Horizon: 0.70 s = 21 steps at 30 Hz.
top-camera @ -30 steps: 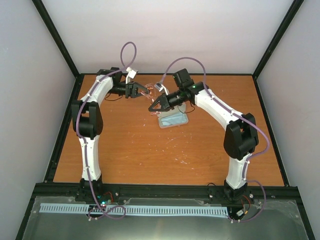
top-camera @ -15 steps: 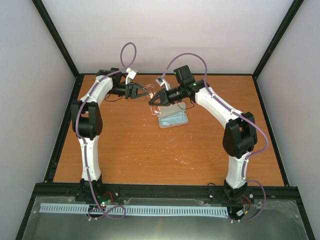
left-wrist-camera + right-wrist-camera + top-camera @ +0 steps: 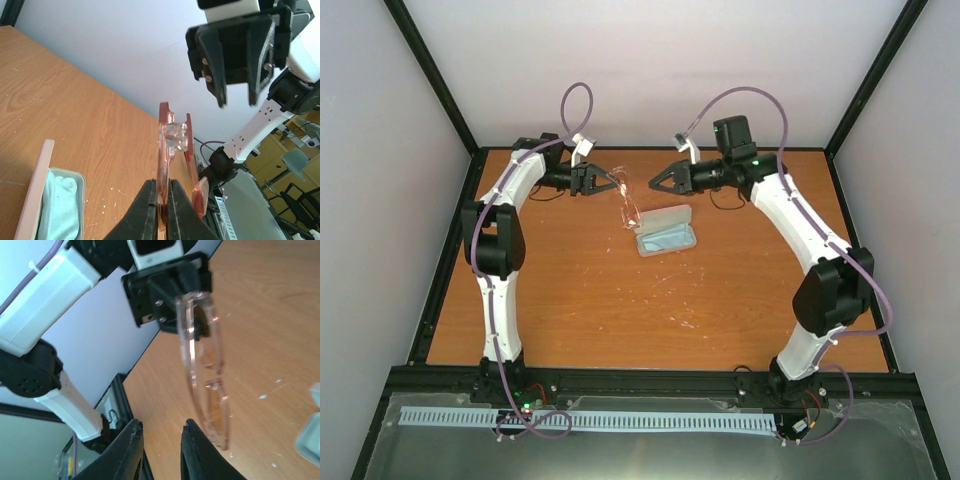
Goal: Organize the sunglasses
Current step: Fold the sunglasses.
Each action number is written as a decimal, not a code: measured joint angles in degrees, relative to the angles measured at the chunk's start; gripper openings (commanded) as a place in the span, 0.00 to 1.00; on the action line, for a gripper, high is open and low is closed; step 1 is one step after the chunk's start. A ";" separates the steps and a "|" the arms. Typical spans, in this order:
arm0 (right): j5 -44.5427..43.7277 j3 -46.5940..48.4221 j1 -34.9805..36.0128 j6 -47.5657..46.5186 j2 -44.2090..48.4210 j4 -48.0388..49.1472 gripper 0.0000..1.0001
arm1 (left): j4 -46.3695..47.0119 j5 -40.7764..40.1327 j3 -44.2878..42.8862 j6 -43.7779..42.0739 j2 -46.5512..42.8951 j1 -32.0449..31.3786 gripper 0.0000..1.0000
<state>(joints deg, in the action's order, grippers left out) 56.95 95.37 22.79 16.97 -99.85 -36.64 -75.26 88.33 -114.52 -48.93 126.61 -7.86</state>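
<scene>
Thin translucent amber sunglasses (image 3: 165, 150) tight in left tool (image 3: 161, 189); right tool (image 3: 236, 96) part-open, empty.

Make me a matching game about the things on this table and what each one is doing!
Things:
1. sunglasses
2. right gripper
3. case
4. cloth

States:
A. tucked inside the case
B. open, holding nothing
C. pinched in the left gripper, up off the table
D. lying open on the table

Pairs: 1-C, 2-B, 3-D, 4-A
</scene>
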 measured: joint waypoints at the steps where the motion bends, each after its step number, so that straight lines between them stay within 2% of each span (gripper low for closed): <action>1: -0.48 -0.13 -1.11 -0.39 0.59 -0.11 0.23 | 0.00 0.00 -0.02 0.02 0.00 0.00 0.01; 12: -0.37 1.66 -1.22 -6.82 -9.11 -6.03 0.24 | 0.00 -0.02 -0.31 0.42 0.00 0.00 0.01; 21: 0.83 1.66 0.74 -8.17 -9.55 -7.08 0.24 | 0.02 -0.02 -0.59 0.46 0.00 0.00 0.01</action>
<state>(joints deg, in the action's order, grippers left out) 57.78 97.03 23.53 8.80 -109.40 -43.72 -75.24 88.31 -115.11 -48.47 126.61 -7.86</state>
